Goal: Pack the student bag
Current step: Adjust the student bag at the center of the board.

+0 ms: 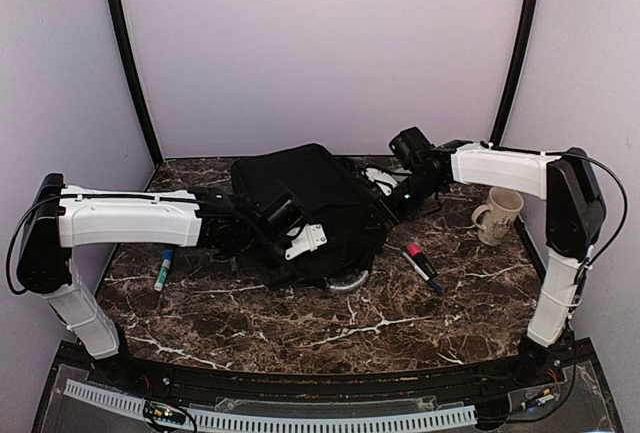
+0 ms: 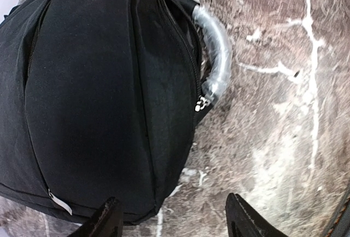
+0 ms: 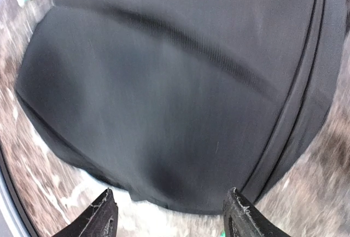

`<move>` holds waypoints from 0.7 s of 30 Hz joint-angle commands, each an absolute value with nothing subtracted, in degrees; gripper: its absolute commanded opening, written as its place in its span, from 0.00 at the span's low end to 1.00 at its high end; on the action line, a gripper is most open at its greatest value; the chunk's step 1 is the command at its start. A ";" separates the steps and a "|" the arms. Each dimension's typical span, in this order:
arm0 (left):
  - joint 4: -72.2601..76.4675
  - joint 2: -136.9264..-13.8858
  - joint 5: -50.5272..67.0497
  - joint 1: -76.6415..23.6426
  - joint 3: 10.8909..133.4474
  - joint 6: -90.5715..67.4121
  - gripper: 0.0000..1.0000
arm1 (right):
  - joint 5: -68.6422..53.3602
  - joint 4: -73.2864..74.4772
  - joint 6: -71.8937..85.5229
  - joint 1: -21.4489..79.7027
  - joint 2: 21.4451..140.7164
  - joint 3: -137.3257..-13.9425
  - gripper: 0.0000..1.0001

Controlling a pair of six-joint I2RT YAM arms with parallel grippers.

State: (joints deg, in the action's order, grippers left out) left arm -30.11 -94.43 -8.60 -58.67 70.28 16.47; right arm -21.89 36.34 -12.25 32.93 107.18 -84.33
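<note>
Starting at the near side of the surface: seeing a blue pen on the left and a red and black marker on the right. Lying loose, touching nothing. Likely put there to go inside later, close enough to reach.

Going a bit farther: finding the student bag in the middle of the surface, lying flat. Has a grey handle sticking out at the near edge, with a zip pull right beside it. Looks zipped shut on the side in view. Laid flat most likely so both arms can get at it from above.

Hanging over the near part of the bag: the left fingers, spread wide with only air between. Holding nothing. Probably opened up to be ready for the zip pull or the handle, both just ahead.

Off to the right, well apart from the bag: a pale mug, standing upright, out of the way.

Farthest back, over the far right part of the bag: the right fingers, also spread apart and gripping nothing. Blurry view, only black cloth below. Maybe there to pin or lift the bag while the other side works.
</note>
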 commanded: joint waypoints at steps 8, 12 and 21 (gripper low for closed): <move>-25.39 -99.34 -18.92 -58.62 68.85 28.81 0.63 | -11.91 34.15 -14.93 32.51 107.86 -76.19 0.66; -20.33 -100.53 -21.09 -58.64 67.34 28.66 0.54 | -10.84 34.51 -15.03 32.22 112.76 -80.33 0.65; -10.93 -102.01 -14.22 -58.62 67.36 27.40 0.44 | -7.89 35.29 -14.15 30.58 122.74 -91.28 0.65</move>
